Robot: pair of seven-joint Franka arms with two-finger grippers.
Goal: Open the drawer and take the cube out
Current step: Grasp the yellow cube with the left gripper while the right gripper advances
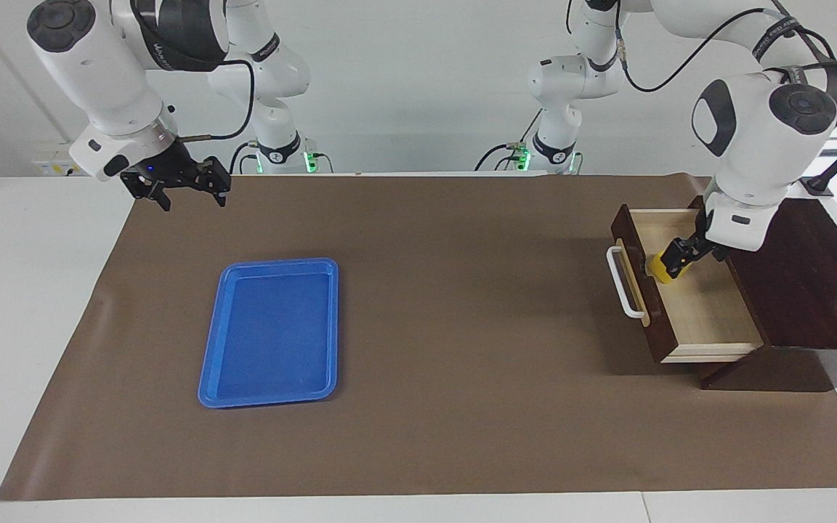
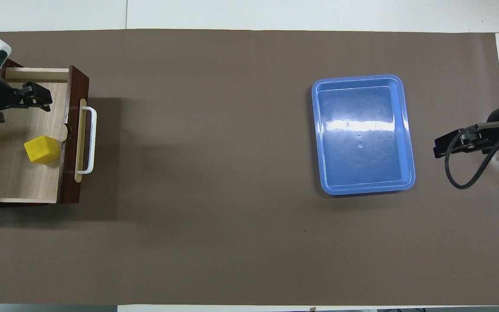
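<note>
The drawer (image 1: 709, 319) stands pulled open from the dark wooden box (image 1: 811, 290) at the left arm's end of the table, its white handle (image 1: 625, 283) facing the middle. In the overhead view the drawer (image 2: 24, 182) shows its pale floor. The yellow cube (image 2: 41, 149) lies inside, against the front panel; it also shows in the facing view (image 1: 656, 271). My left gripper (image 1: 673, 263) hangs open above the drawer's inside (image 2: 37, 96), apart from the cube. My right gripper (image 1: 187, 195) is open and empty, raised over the mat's edge at the right arm's end (image 2: 438, 149).
A flat blue tray (image 1: 273, 334) lies on the brown mat toward the right arm's end, empty in the overhead view (image 2: 362, 134). The brown mat (image 1: 447, 290) covers most of the table.
</note>
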